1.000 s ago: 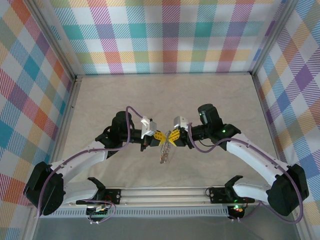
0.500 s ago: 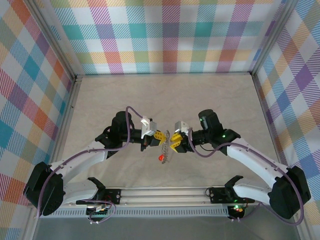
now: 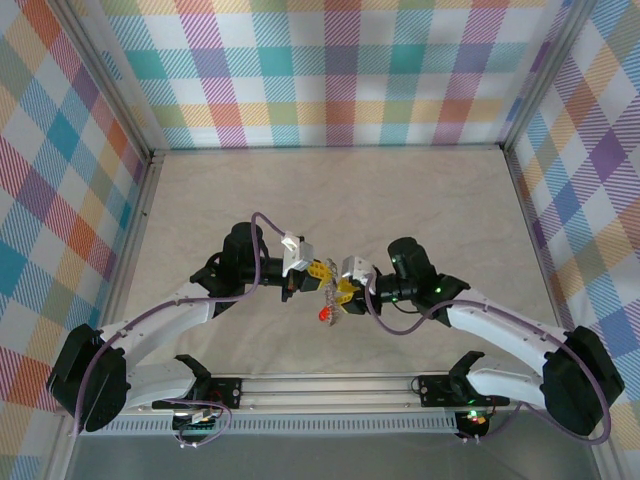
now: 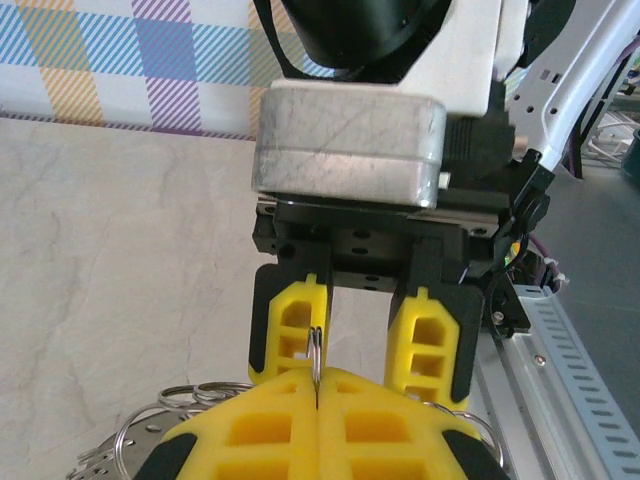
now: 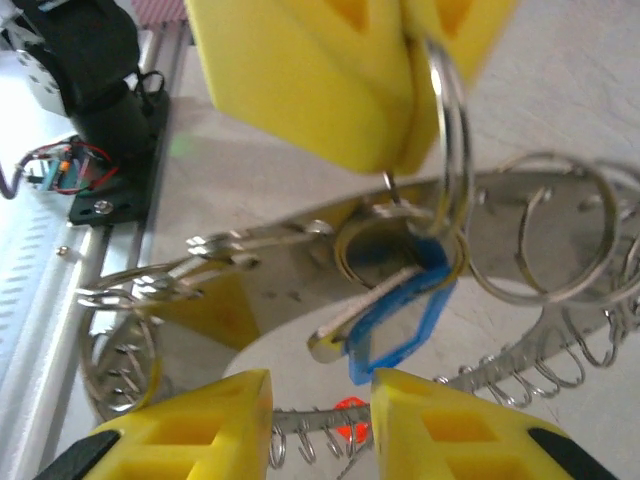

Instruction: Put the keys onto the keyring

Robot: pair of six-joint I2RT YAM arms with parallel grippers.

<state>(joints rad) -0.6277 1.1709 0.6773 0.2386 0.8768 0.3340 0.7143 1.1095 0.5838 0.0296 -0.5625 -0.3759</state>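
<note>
Two end effectors meet nose to nose just below the middle of the top view, above the tabletop (image 3: 400, 200). The left end effector (image 4: 318, 388) is fully closed, pinching the keyring (image 4: 315, 350), a thin silvery wire loop standing edge-on between its yellow pads. The right end effector (image 5: 320, 410) faces it, fingers partly apart, with nothing gripped that I can make out. The keys (image 5: 270, 245) hang in a silver-grey bunch under the pinch, with a blue-sleeved key (image 5: 395, 330) at centre frame and a small red piece (image 3: 324, 315) lower down. I judge the bunch light, loose and free to swing, the metal hard and slippery. A flat key head looks the surest place to take hold.
</note>
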